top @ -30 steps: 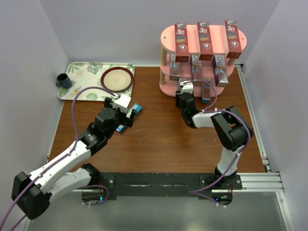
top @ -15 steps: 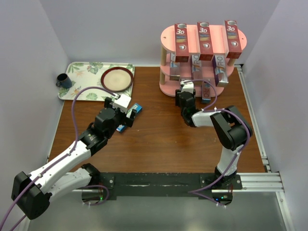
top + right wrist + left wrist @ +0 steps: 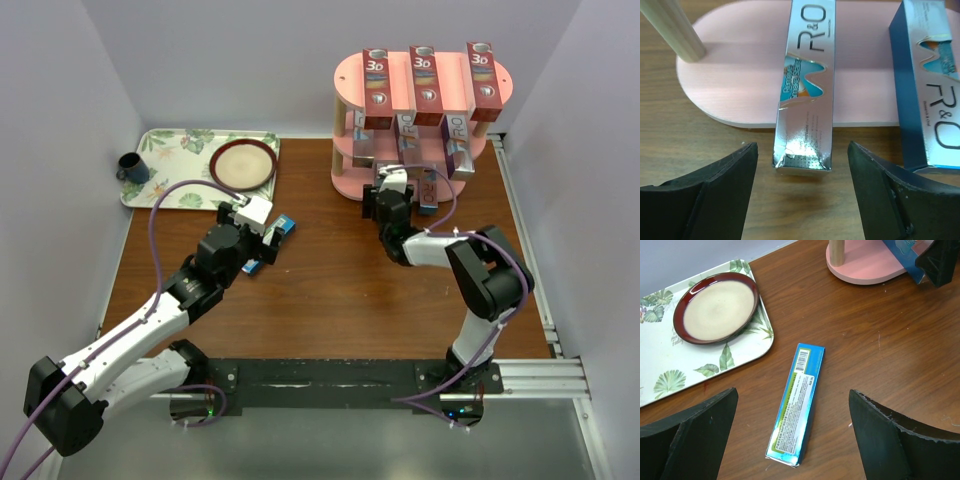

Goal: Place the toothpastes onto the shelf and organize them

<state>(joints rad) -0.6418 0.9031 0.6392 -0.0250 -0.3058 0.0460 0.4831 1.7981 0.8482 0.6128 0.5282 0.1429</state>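
A silver "R&O" carton overhangs the bottom board of the pink shelf, between the wide-open, empty jaws of the right gripper. A teal-blue carton lies on the brown table under the open, empty left gripper. Pale walls surround it.

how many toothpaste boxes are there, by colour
red cartons: 3
silver cartons: 5 (the three on the middle tier are partly hidden, so their colour is less sure)
blue cartons: 1
total: 9
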